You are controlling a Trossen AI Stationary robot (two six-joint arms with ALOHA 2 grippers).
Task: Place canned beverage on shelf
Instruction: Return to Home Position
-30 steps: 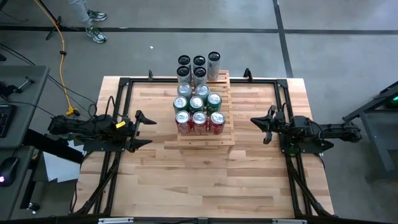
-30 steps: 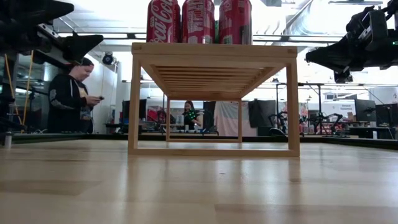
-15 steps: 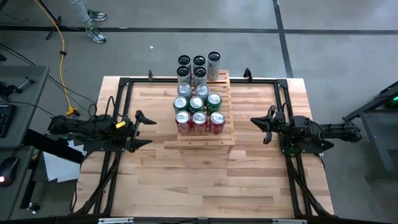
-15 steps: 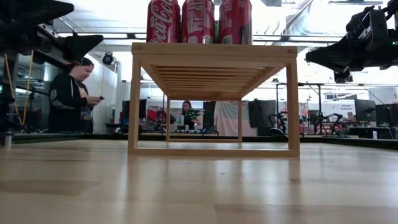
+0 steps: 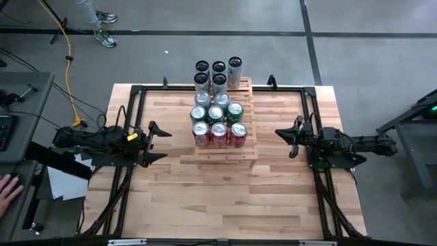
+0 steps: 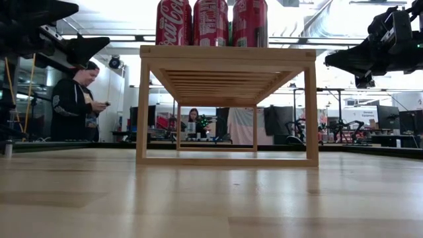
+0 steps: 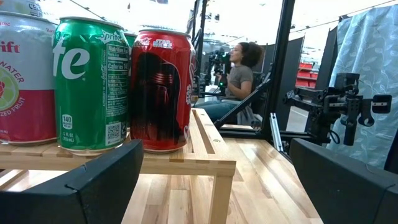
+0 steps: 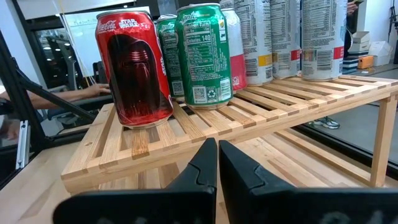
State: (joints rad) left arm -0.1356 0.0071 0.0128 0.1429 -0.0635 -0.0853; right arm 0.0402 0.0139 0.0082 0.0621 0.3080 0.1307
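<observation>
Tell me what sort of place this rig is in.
Probably a robotics lab or workshop: exposed ceiling ducts, a seated person at a workstation behind the table, and bare concrete floor with a yellow cable.

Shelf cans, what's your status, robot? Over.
Left pincer open, left of shelf. Right pincer shut, on its right. Cans standing in rows. Nothing blocking.

Left arm stretched flat at mid-left of the high view, left gripper (image 5: 161,143) pointing at frame centre, fingers (image 7: 93,186) spread wide. Right arm mirrors it at mid-right, right gripper (image 5: 280,132) pointing at centre, fingers (image 8: 205,165) pressed together. The 2 grippers sit well apart.
</observation>
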